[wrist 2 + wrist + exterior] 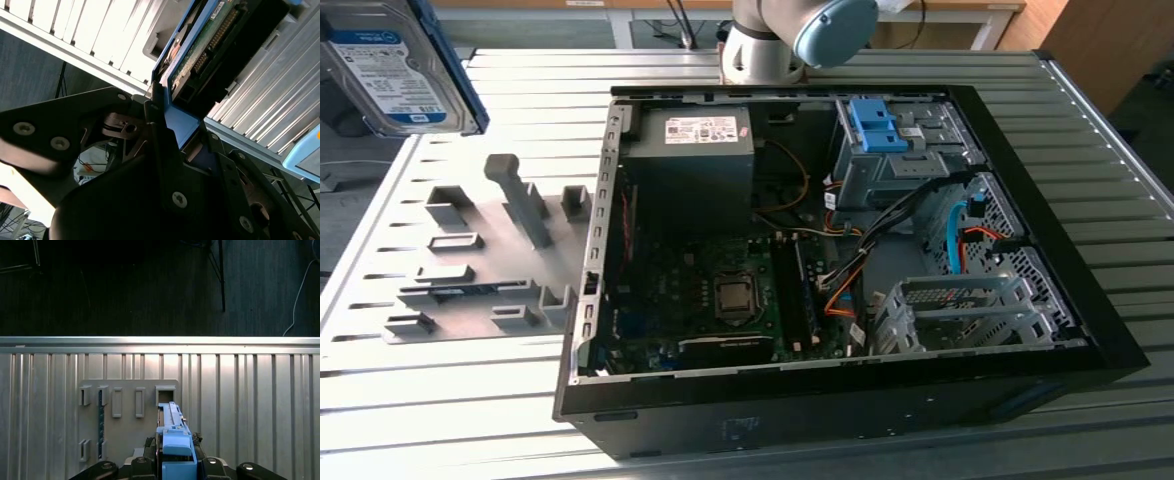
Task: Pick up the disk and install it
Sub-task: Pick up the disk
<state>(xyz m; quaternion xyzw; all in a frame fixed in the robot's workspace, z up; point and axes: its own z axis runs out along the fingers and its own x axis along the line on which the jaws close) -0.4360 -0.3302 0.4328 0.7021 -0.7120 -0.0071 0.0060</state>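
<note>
The disk (394, 70), silver with a white-and-blue label and blue rails, hangs high above the table at the exterior view's far left. In the first wrist view the disk (172, 437) stands edge-on, blue rail upward, with my gripper (172, 467) shut on it from both sides over the grey fixture plate (127, 435). The second wrist view shows the disk's green circuit-board side (210, 45) and a blue rail clamped in my gripper (185, 130).
An open black computer case (854, 410) lies on the slatted metal table (440, 410). Inside are a dark grey box (694, 150), a blue bracket (874, 125) in the drive bay, cables and a metal cage (961, 310). The fixture plate (480, 270) carries several upright holders.
</note>
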